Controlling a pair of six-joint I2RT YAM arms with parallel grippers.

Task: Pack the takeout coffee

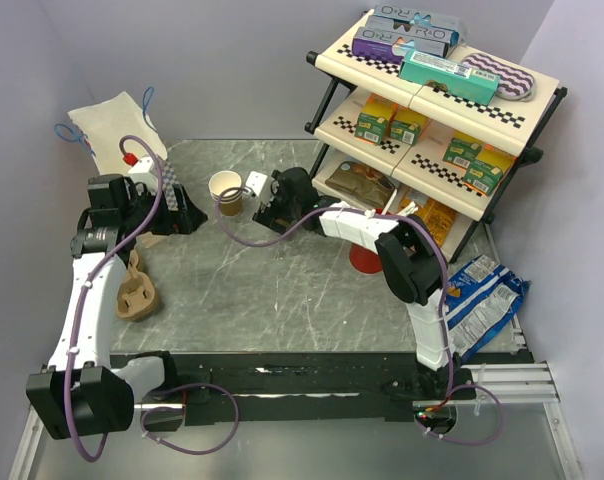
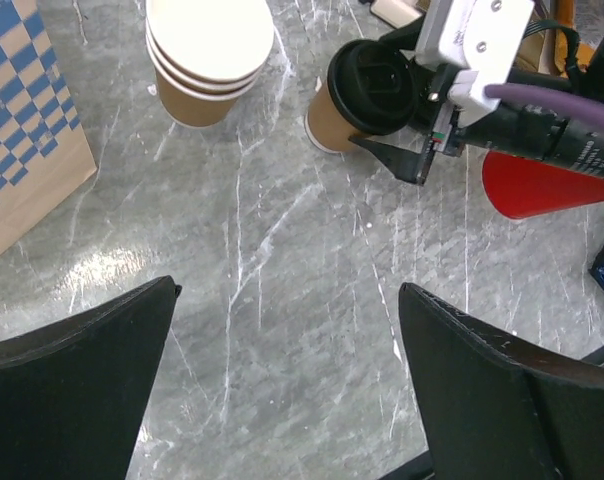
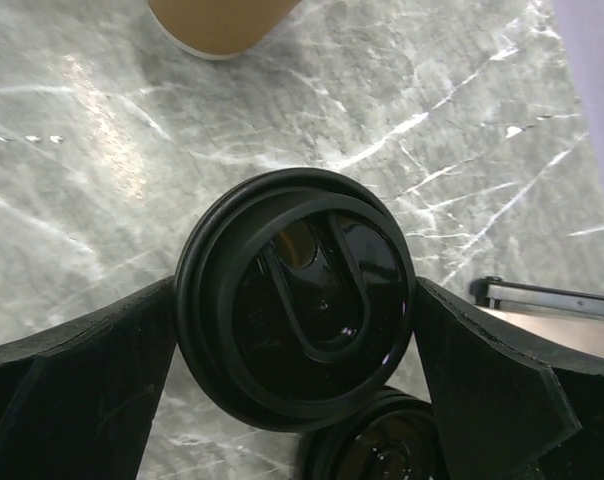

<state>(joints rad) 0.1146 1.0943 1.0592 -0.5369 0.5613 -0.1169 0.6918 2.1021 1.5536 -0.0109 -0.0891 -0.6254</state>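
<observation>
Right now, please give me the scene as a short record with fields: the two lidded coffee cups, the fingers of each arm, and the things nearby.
first lidded cup: upright on the table, between the right fingers
second lidded cup: close beside the first; only its lid shows
right fingers: open, one each side of the first cup; contact unclear
left fingers: open, empty, over bare table
nearby: lidless cup stack, red cup, paper bag, cup carrier
packed: neither cup yet
</observation>
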